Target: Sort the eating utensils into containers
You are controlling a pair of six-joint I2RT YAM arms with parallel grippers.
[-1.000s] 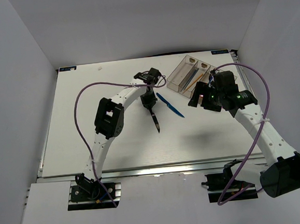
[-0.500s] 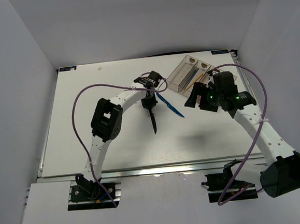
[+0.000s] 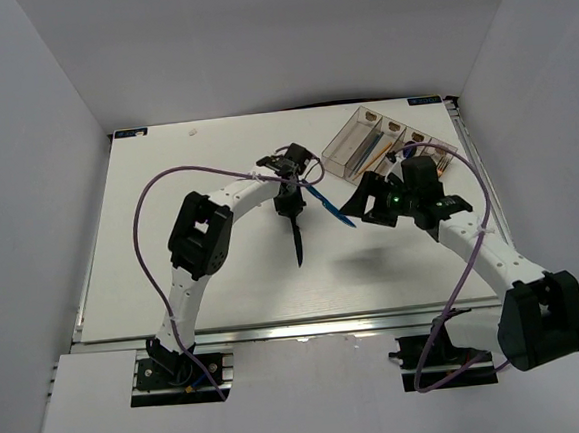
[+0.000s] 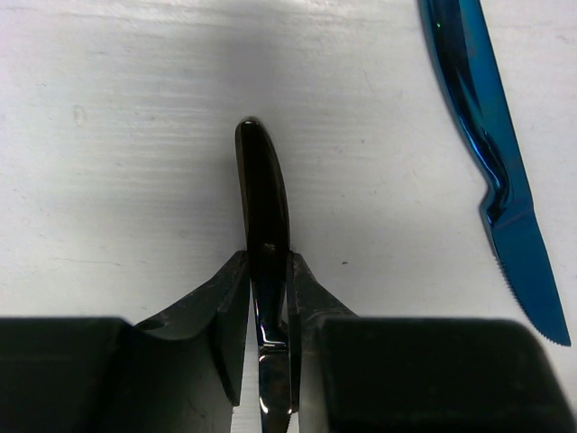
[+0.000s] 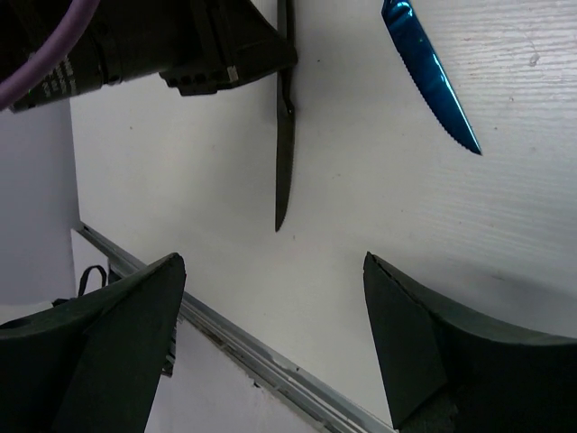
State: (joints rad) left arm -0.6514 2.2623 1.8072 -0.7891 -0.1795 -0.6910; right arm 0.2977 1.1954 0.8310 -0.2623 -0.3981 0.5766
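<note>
My left gripper point(image 4: 268, 271) is shut on a black knife point(image 4: 263, 194), gripping it where handle meets blade. In the top view the black knife point(image 3: 297, 238) points toward the table's near edge below the left gripper point(image 3: 289, 200). A blue knife point(image 3: 329, 204) lies slanted on the table just to its right, and the same blue knife point(image 4: 491, 153) shows in the left wrist view. My right gripper point(image 5: 270, 262) stands open and empty above the table, right beside the blue knife's point(image 5: 431, 77) tip. The smoky clear containers point(image 3: 342, 144) hold several utensils.
The tray of containers stands at the back right near the table's edge, behind my right arm point(image 3: 472, 237). The table's front metal rail point(image 5: 261, 356) runs below my right fingers. Purple cables loop over both arms.
My right gripper has swung left from beside the tray to the blue knife's tip, still open. The left gripper keeps its grip on the black knife and has barely shifted.
</note>
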